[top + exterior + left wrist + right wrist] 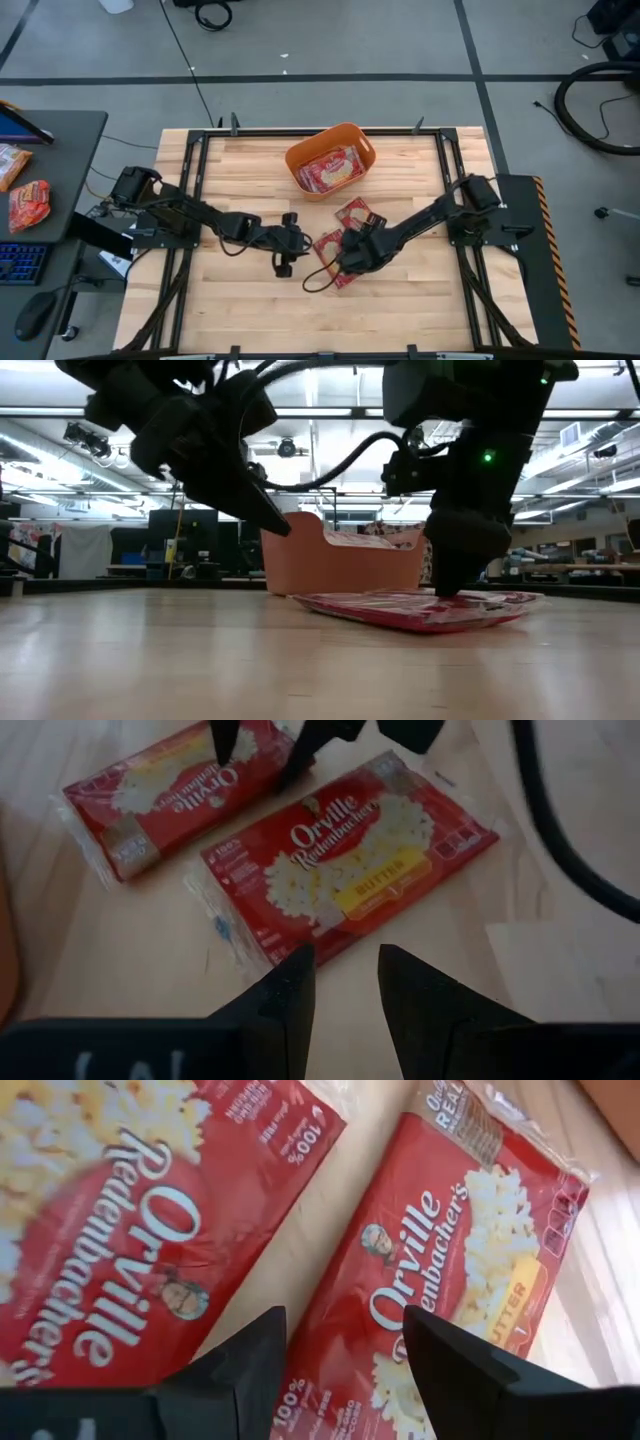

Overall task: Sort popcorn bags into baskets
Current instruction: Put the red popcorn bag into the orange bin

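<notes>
Two red popcorn bags lie flat on the wood, side by side: one (358,215) nearer the basket, one (335,258) nearer the near edge. Both show in the left wrist view (350,860) (170,790) and the right wrist view (450,1260) (120,1230). The orange basket (352,135) stands at the far edge with red bags (330,168) inside. My right gripper (352,250) is open and lowered onto the bags (447,592). My left gripper (285,252) is open, raised off the table just left of them (345,985). My right gripper comes from above, pointing down, with its fingers (225,740) spread. In the low view the tips reach the top face of a bag (470,600), near one end. That bag lies flat on the table. Whether the tips press it or only stand at it, I cannot tell.
A black cable loop (320,280) hangs by the right gripper over the near bag. Dark frame rails (195,160) border the tabletop. A side desk on the left holds other packets (28,200), a keyboard and a mouse. Bare wood lies toward the near edge (400,310).
</notes>
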Controlling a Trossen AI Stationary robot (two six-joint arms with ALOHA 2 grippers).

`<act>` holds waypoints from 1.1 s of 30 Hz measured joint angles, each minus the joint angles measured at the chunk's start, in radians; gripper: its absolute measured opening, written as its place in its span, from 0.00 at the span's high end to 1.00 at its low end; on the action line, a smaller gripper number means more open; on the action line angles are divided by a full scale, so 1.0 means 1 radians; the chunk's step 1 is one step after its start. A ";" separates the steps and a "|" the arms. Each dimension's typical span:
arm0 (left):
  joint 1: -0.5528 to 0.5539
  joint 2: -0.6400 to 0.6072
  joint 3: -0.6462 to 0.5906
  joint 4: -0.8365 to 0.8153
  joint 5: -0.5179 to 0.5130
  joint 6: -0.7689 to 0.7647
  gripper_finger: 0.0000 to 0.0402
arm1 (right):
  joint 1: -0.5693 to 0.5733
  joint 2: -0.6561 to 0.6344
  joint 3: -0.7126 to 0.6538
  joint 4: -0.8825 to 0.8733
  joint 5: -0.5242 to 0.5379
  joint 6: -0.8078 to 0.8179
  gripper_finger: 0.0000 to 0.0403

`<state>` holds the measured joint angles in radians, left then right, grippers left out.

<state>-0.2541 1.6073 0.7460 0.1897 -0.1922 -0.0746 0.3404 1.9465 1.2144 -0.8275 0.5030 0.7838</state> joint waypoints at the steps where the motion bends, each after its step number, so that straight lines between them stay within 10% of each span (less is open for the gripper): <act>1: -0.005 0.000 0.000 -0.005 -0.009 0.000 0.71 | -0.001 0.005 0.000 -0.001 -0.004 0.006 0.48; 15: -0.062 -0.102 -0.003 -0.124 -0.119 0.051 0.71 | -0.013 0.026 -0.022 0.025 -0.028 -0.007 0.65; 24: -0.031 -0.257 -0.216 0.099 -0.122 0.108 0.71 | -0.015 0.024 -0.024 -0.006 -0.051 -0.079 0.95; 33: -0.029 -0.294 -0.283 0.168 -0.109 0.086 0.71 | -0.006 -0.066 0.024 -0.077 -0.049 -0.139 0.99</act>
<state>-0.2836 1.3136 0.4625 0.3578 -0.3016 0.0117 0.3345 1.8801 1.2386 -0.9044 0.4538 0.6452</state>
